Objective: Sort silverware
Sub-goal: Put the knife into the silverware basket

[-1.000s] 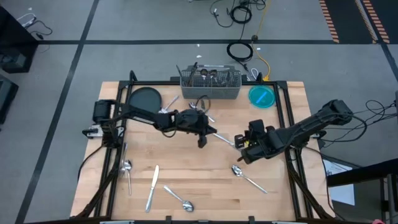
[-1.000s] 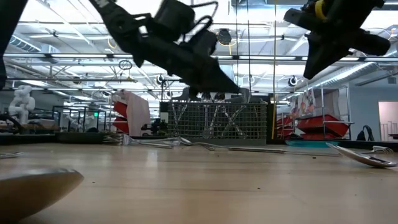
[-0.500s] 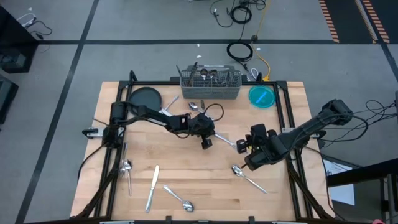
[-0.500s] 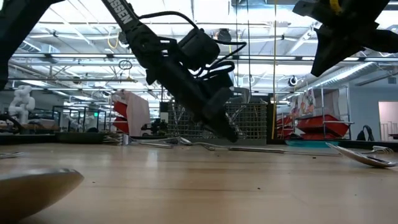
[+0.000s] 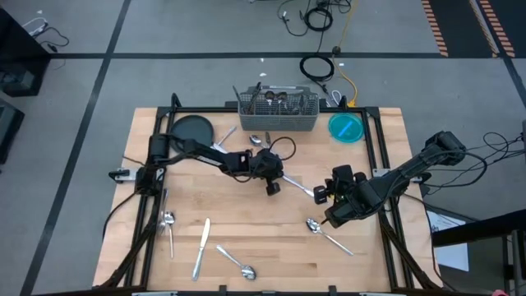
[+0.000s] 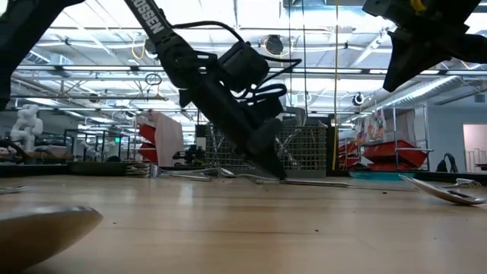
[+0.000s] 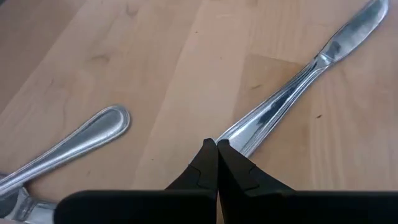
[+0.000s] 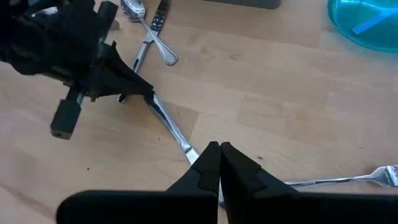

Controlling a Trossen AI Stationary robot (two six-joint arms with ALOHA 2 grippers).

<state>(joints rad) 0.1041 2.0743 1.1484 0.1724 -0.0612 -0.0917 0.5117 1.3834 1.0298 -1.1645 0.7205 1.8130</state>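
Observation:
A silver knife point(image 5: 300, 186) lies slantwise on the wooden table's middle. My left gripper point(image 5: 281, 175) is shut, slanting down, with its tips at the knife's handle end; the low view shows them down at the tabletop point(image 6: 280, 176). My right gripper point(image 8: 217, 147) is shut and hangs high over the table point(image 6: 397, 76), above the knife's blade end, touching nothing. More silverware lies flat: a spoon point(image 5: 325, 233), a knife point(image 5: 201, 247), a spoon point(image 5: 237, 263) and a piece point(image 5: 168, 226) at the left. Several pieces stand in the wire-mesh caddy point(image 5: 278, 111). My left gripper meets the knife's handle end point(image 7: 236, 138) with its shut fingertips point(image 7: 208, 152), slanting down from the table's left and lying roughly along the knife. The knife lies flat on the table. Whether the tips press on the handle or only stand against it, I cannot tell.
A dark round plate point(image 5: 191, 130) sits at the far left, a blue bowl point(image 5: 346, 127) at the far right. A spoon and another piece point(image 8: 149, 31) lie just in front of the caddy. Black frame rails run along the table's left and right sides.
My left gripper has come down toward the table and tipped more steeply downward, staying shut, until its tips reached the knife's handle end. The knife has stayed where it was.

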